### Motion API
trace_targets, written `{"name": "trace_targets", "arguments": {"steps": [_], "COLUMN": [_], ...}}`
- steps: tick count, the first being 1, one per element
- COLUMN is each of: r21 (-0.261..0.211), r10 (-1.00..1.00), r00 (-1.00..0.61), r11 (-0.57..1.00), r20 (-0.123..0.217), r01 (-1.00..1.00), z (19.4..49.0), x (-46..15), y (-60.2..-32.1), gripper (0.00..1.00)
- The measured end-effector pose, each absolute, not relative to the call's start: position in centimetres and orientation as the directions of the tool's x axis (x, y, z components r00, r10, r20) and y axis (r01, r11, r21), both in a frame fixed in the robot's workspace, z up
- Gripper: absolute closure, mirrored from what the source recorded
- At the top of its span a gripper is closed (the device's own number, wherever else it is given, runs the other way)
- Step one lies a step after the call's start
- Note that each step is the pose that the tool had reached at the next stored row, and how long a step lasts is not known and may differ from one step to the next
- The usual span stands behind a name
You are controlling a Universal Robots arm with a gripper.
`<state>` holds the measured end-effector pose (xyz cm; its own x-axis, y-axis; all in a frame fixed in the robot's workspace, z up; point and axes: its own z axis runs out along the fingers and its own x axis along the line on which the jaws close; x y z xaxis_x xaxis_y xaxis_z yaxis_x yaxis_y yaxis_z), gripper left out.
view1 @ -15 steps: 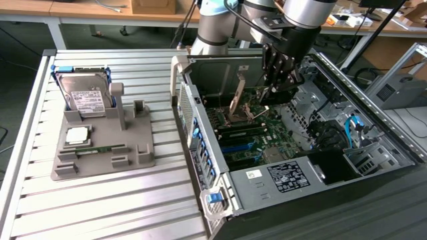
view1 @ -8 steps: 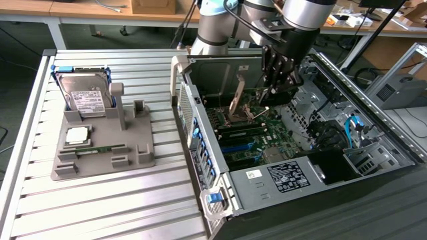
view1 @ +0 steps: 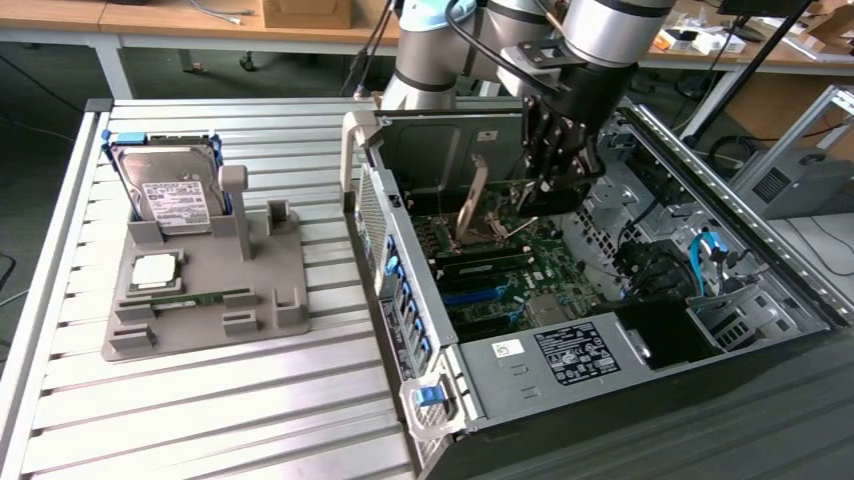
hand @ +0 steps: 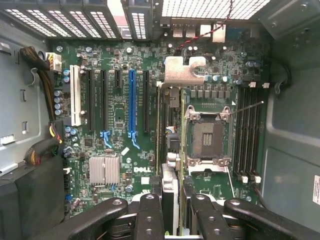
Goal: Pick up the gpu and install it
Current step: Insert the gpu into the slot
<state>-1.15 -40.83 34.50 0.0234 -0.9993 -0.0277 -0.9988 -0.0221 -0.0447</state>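
Gpu: held edge-on in the claw, inside the open computer case, above the motherboard. Whether its lower edge touches any slot cannot be told.

In the exterior view the gpu hangs tilted under the claw, its long silver bracket slanting down toward the board near the case's rear wall.

Claw: clenched on the gpu, with one black finger on each face of the card.

Wrist view: the card's line runs between the blue expansion slot and the open CPU socket. The bracket's bent silver tab sits at the far end, by the rear ports.

Outside the case, toward the exterior view's left: a grey holder on the slatted surface. A hard drive stands upright in the holder and a narrow green memory stick lies flat in it.
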Motion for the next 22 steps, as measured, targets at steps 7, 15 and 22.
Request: {"name": "trace_targets", "arguments": {"steps": [7,15,22], "r21": [-0.045,-0.045,-0.045], "r10": [-0.999,-0.999,-0.999], "r00": [0.023,0.023,0.023], "r11": [-0.022,-0.022,-0.022], "r20": [-0.028,-0.028,-0.027], "r01": [-0.999,-0.999,-0.999], "z": [34.15,33.83,33.55], "x": [-1.38,-1.66,-1.76], "y": [-41.13,-41.47,-41.68], "gripper": [0.73,0.73,0.73]}}
